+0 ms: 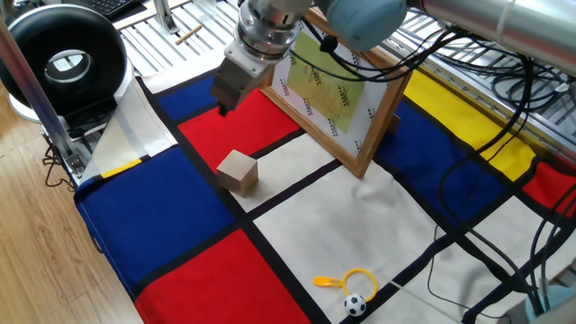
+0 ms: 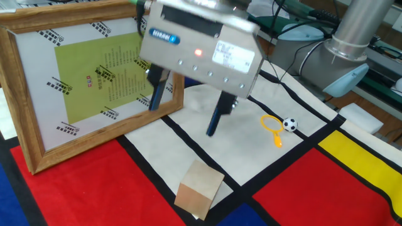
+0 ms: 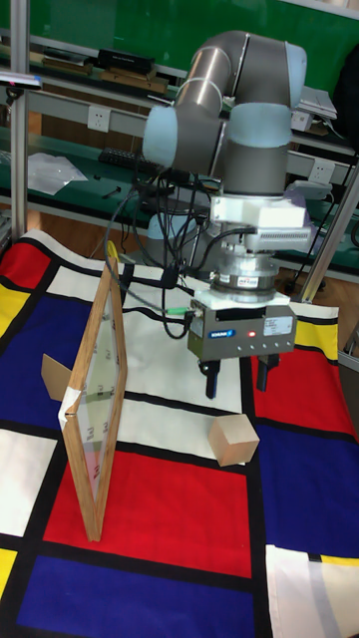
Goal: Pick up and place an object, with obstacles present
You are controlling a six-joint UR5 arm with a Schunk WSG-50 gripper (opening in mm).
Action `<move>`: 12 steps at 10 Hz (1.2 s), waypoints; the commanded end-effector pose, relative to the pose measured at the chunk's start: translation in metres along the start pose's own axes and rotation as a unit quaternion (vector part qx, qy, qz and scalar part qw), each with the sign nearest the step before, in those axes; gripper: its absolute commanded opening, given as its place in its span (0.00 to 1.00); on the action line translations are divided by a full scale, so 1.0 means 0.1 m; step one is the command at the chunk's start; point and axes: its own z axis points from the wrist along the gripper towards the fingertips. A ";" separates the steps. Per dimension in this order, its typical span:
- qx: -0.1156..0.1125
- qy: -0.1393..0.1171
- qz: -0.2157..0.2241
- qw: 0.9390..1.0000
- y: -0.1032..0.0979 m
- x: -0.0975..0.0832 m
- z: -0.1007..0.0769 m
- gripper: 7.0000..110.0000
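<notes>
Oddly little writing can be read: the tool (image 2: 183, 115) carries a small blue label on its grey body with letters too blurred to make out, beside a lit red lamp, and the yellow-green sheet in the wooden-framed picture (image 2: 94, 75) bears printed lines too small to read, inside a dotted border on a white mat. That picture stands upright on the counter (image 1: 180, 225), which is covered by a cloth of red, blue, yellow and white blocks with black lines. A yellow ring (image 1: 357, 280) and a tiny football (image 1: 355, 305) lie near each other, well apart from the rest. The tool hangs above the cloth with its two dark fingers (image 2: 214, 119) spread, gripping nothing. Below it, apart from both fingers, the wooden cube (image 2: 199, 188) sits on the cloth, near the frame's lower corner.
</notes>
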 end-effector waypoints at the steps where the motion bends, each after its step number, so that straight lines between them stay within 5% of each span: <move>1: 0.079 0.037 -0.018 0.996 -0.30 0.15 -0.16 0.57; 3: 0.024 0.010 0.039 0.999 -0.05 0.00 -0.10 0.57; 4: 0.026 0.027 0.072 0.997 -0.07 0.09 -0.11 0.00; 6: 0.001 0.102 0.108 0.989 0.08 0.46 -0.14 0.00; 8: -0.012 0.111 0.124 0.986 0.08 0.45 -0.10 0.00; 12: 0.029 0.154 0.147 0.977 -0.16 0.78 -0.15 0.00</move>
